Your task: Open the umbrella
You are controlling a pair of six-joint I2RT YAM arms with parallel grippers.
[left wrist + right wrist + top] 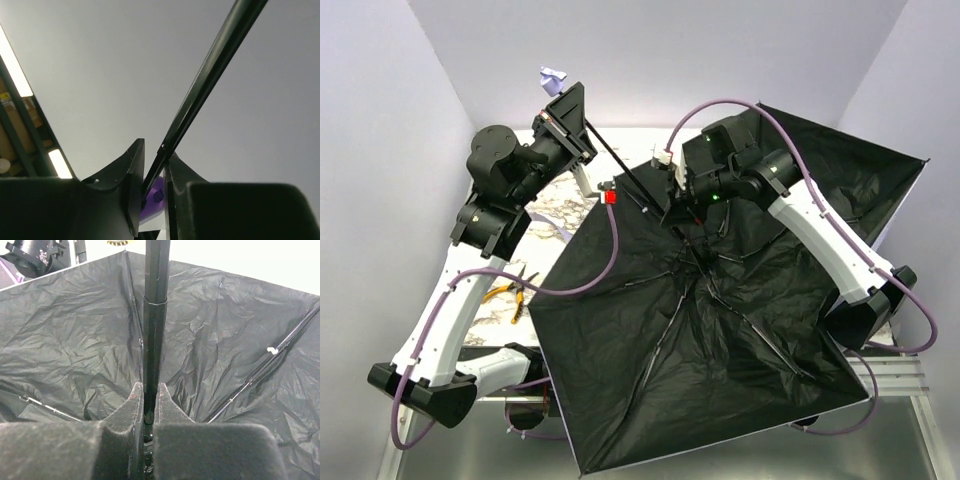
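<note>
Top external view is showing the umbrella lying open across the middle and right of the table, its black lining facing up. It is spreading as a wide, crinkled sheet of thin fabric with straight edges and sharp corners. Thin metal ribs are fanning out from the hub across the wrinkled cloth. A slim black shaft is slanting up and to the left from the hub, ending in a small lavender handle held in the air. The right gripper is clamping the shaft low down, just above the canopy, its jaws pressing on both sides. The left gripper is pinching the shaft's far end, with the purple handle showing between its fingers. Yellow-handled pliers are lying on the veined white tabletop, just beside the canopy's left edge.
</note>
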